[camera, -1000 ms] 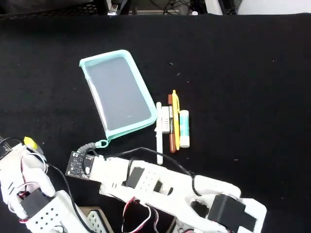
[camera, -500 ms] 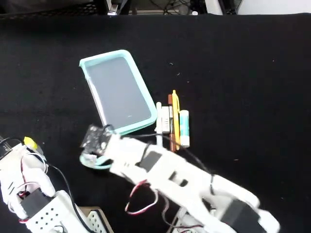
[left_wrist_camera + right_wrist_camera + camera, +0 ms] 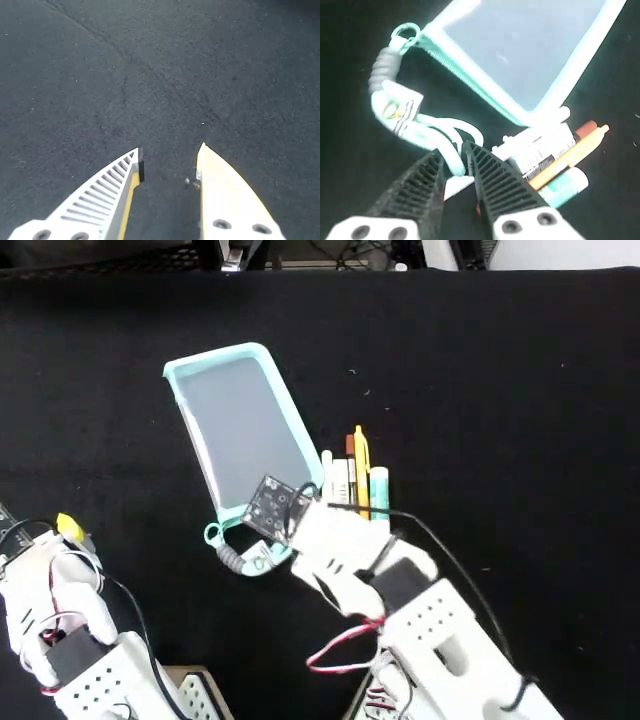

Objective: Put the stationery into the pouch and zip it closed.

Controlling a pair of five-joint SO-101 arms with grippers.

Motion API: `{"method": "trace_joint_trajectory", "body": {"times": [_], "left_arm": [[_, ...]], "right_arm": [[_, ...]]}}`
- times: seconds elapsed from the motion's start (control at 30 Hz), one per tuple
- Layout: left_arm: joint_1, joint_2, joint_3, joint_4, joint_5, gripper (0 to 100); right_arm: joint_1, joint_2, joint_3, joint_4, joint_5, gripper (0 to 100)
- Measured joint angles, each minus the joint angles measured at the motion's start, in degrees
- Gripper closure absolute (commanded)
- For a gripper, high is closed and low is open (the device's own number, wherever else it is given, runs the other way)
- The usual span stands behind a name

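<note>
Right jaws pinch the pouch [image 3: 240,425] strap [image 3: 432,121] — probably anchoring it for opening; left jaws gape idle at the counter's [image 3: 500,390] near-left corner.

One teal pouch [image 3: 240,425], one looped strap [image 3: 235,558], five pieces of stationery [image 3: 361,465], one left tool [image 3: 167,165], one right tool [image 3: 454,160].

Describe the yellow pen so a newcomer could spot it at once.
On the black table, stationery is lined up beside a teal-edged pouch. The yellow pen lies between a brown marker and a short white-and-teal stick; it is the row's only yellow item.
</note>
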Motion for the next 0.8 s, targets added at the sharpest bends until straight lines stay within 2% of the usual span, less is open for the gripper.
{"method": "trace_joint_trajectory", "body": {"times": [0.17,0.4,0.6,0.8], "left_arm": [[0.26,0.00,0.00,0.00,0.00,80],[0.26,0.00,0.00,0.00,0.00,80],[0.26,0.00,0.35,0.00,0.00,80],[0.26,0.00,0.53,0.00,0.00,80]], "right_arm": [[0.00,-5.98,-0.09,11.87,0.44,76.2],[0.00,-11.96,-6.95,22.95,0.44,77.5],[0.00,-9.85,-16.88,24.09,-2.46,69.2],[0.00,-1.32,-16.35,24.26,-3.78,65.5]]}}
